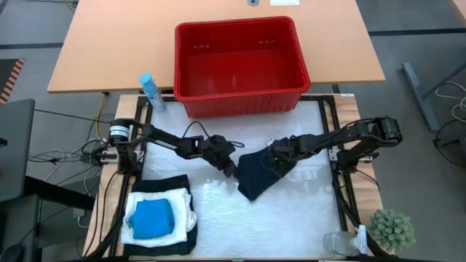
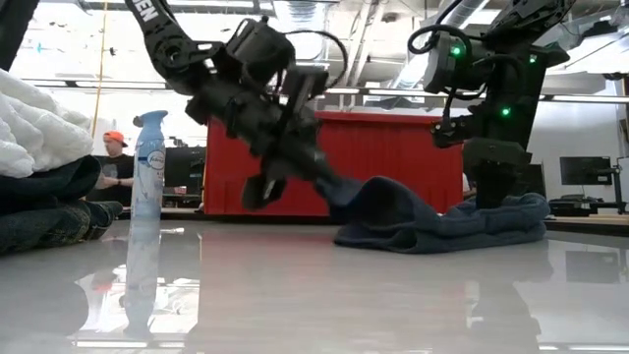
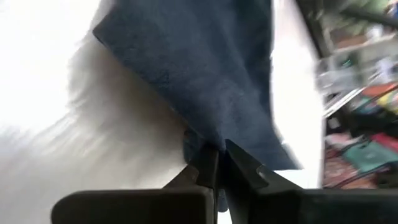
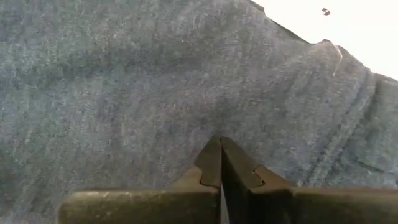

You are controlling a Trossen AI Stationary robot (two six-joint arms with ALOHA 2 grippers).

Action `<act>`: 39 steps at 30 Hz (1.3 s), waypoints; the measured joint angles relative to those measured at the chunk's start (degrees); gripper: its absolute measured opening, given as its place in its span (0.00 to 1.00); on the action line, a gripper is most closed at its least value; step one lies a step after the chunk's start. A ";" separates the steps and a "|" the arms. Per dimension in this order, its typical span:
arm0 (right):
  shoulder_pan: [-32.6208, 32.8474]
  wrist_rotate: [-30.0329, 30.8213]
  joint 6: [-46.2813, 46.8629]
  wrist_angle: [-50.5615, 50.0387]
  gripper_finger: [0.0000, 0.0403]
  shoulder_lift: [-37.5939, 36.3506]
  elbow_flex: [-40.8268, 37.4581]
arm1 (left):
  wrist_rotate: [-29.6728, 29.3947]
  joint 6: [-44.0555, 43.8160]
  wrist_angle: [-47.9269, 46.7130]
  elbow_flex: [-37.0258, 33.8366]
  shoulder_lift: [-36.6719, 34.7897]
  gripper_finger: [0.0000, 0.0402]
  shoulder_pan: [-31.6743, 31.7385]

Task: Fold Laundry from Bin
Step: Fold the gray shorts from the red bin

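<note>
A dark blue garment point(image 1: 255, 178) lies crumpled on the white table top, in front of the red bin point(image 1: 240, 102), which shows nothing inside. My left gripper point(image 1: 231, 169) is shut on the garment's left end. My right gripper point(image 1: 277, 161) is shut on its right part, pointing steeply down. A folded stack point(image 1: 156, 218) rests at the near left: black garments below, a white crinkled one on them, and a small bright blue one on top. My left gripper pinches the garment's left edge point(image 3: 208, 142) between its two fingers, slanting down from the table's left. That end point(image 2: 339, 189) is lifted off the table while the rest lies on it. My right gripper pinches a small pucker of the garment's upper surface point(image 4: 221, 127) from above, pointing steeply down. The cloth around it point(image 2: 511, 208) rests on the table; one layer or several, I cannot tell.
A blue spray bottle point(image 1: 151, 91) stands at the far left corner beside the bin. A small potted plant point(image 1: 391, 229) and a clear object point(image 1: 342, 242) sit at the near right corner. A person point(image 2: 113, 167) is in the room beyond.
</note>
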 joint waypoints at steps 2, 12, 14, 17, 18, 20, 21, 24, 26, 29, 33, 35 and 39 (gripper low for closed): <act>0.00 -0.29 -0.31 -0.03 0.06 0.00 0.00 | 1.18 -3.11 0.18 -0.02 -1.55 0.00 0.32; 0.00 -0.37 -0.40 -0.19 0.08 0.00 0.00 | 5.72 -6.64 -5.13 0.00 -8.89 0.00 0.43; 0.00 -0.37 -0.38 -0.04 0.08 0.00 0.00 | 5.71 -5.53 -5.49 0.00 -8.92 0.00 -0.16; 0.00 -0.51 -0.38 0.33 0.08 0.00 0.00 | 3.99 -5.50 -5.95 0.00 -8.85 0.01 -1.74; 0.00 -0.57 -0.36 0.27 0.08 0.00 0.00 | 3.77 -5.26 -5.89 0.00 -8.69 0.02 -2.38; 0.02 -0.57 -0.36 0.22 0.08 0.00 0.00 | 5.04 -2.70 -6.06 0.00 -8.53 0.05 -3.48; 0.02 -0.59 -0.36 0.22 0.08 0.00 0.00 | 6.37 -1.42 -6.23 0.00 -8.53 0.07 -3.91; 0.00 -0.59 -0.48 0.22 0.08 0.00 0.00 | 10.18 1.88 -6.47 0.00 -8.53 0.16 -5.27; 0.02 -0.57 -1.22 0.25 0.08 0.00 0.00 | 11.64 3.17 -5.91 0.00 -8.53 0.22 -6.20; 0.00 -0.57 -1.25 0.24 0.08 0.00 0.00 | 11.85 4.16 -6.15 0.00 -8.53 0.31 -7.16; 0.00 -0.57 -0.77 0.24 0.09 0.00 0.00 | 12.84 1.88 -12.81 0.00 -8.53 0.39 -6.39; -0.30 -0.98 0.36 0.24 0.12 -0.12 0.01 | 13.47 1.46 -14.13 -0.02 -8.53 0.40 -5.68; -1.36 -4.94 2.25 -0.74 0.20 -1.35 1.34 | 13.63 -0.29 -10.17 0.00 -8.72 0.39 -4.25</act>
